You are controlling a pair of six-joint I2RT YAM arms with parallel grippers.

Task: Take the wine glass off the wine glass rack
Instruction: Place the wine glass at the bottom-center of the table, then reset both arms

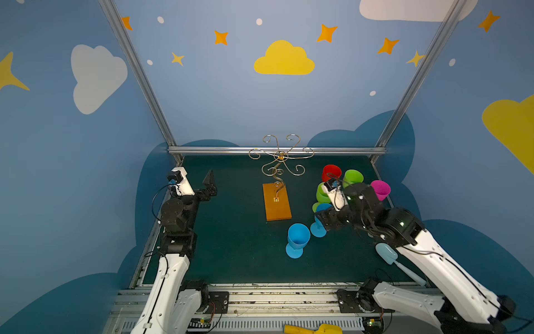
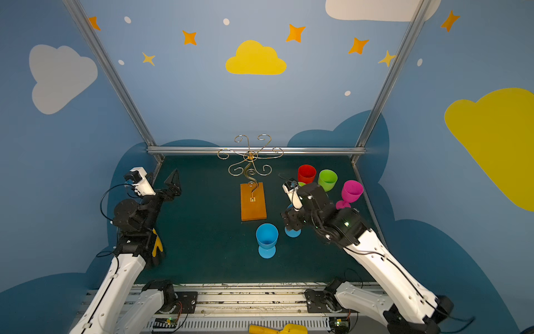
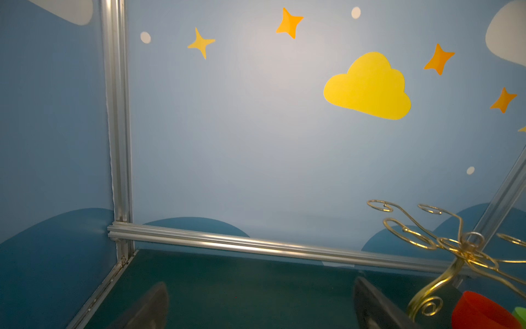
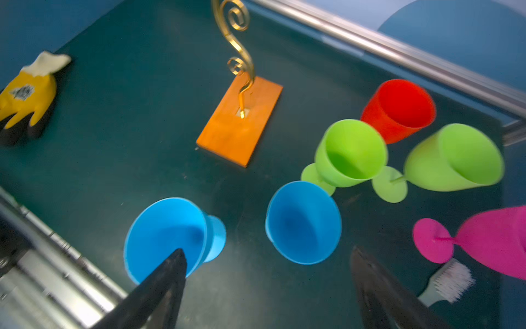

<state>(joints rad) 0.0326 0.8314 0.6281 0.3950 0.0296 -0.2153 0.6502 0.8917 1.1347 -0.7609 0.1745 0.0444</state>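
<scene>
Wine glass rack (image 1: 276, 206) stands upright mid-table, its wooden base flat on the green table (image 1: 231, 248). To its right, a blue wine glass (image 4: 303, 222) stands on the table just ahead of the right gripper (image 4: 267, 250), whose fingers (image 4: 159, 284) are spread wide on either side, gripping nothing and not visibly touching it. Red (image 4: 398, 109), green (image 4: 351, 152) and pink (image 4: 495, 242) glasses cluster nearby. The left gripper (image 3: 260, 287), well apart at the table's left edge, is spread wide too and empty.
</scene>
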